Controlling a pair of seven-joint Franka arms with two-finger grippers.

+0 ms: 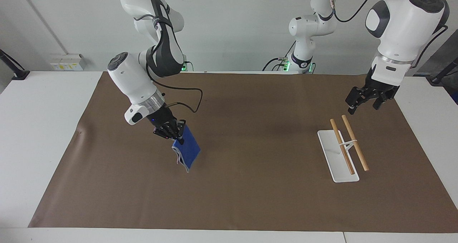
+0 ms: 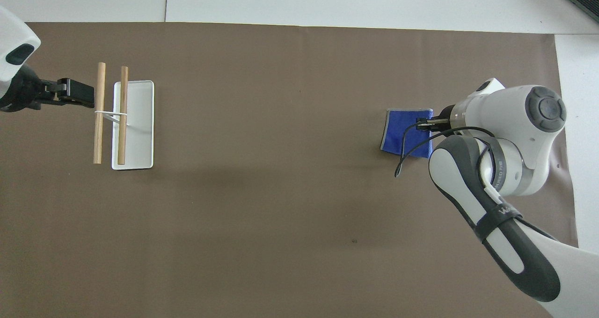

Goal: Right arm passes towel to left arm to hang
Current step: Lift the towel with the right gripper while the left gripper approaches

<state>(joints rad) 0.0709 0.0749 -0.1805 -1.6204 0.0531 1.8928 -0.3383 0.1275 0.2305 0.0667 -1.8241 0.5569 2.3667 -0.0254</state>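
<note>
1 brown mat, 2 arms, 1 rack carrying 2 wooden rods. Right gripper pinches 1 towel, dangling over the mat's right-arm end. Left gripper, fingers spread, hovers by the rack; the overhead view shows its jaws.

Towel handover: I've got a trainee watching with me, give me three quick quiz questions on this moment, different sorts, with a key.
1. True or false: the towel lies flat on the mat.
2. Which gripper holds the towel: (a) the left gripper, (b) the right gripper, (c) neither?
3. Fill in: the left gripper hangs open over the mat beside the ____.

Key:
1. False; it hangs from the shut right gripper, clear of the mat.
2. (b).
3. Rack, the white base with two wooden bars, at the left arm's end of the table.
</note>
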